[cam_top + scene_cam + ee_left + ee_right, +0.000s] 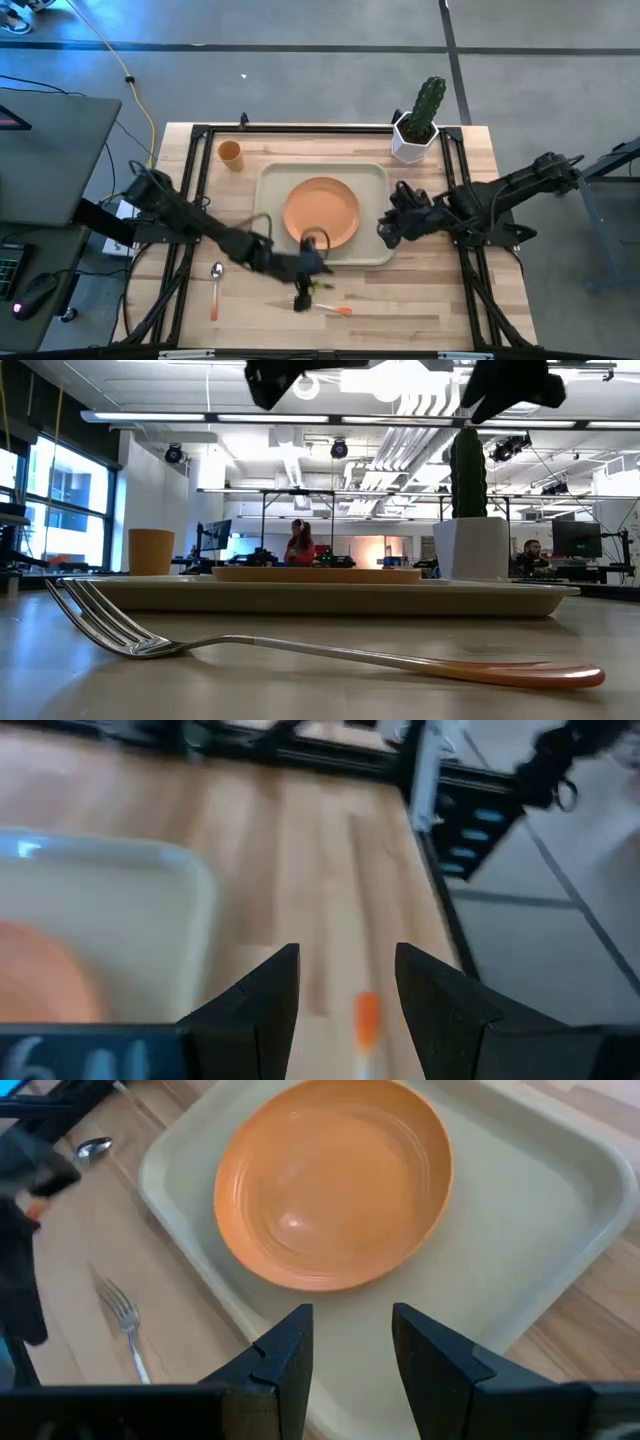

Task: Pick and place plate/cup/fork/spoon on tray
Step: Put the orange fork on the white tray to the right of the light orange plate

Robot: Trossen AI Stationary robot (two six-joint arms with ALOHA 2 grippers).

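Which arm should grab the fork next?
Left. Its open pincer hangs right over the fork on the table in front of the tray. The right pincer sits at the tray's right edge, farther away.

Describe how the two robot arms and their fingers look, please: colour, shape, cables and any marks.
Both arms are black and built from slim jointed segments. The left arm carries a looping dark cable near its wrist. The left gripper and the right gripper each end in two flat, wedge-shaped black fingers. Pale characters show on the left gripper's body, too blurred to read.
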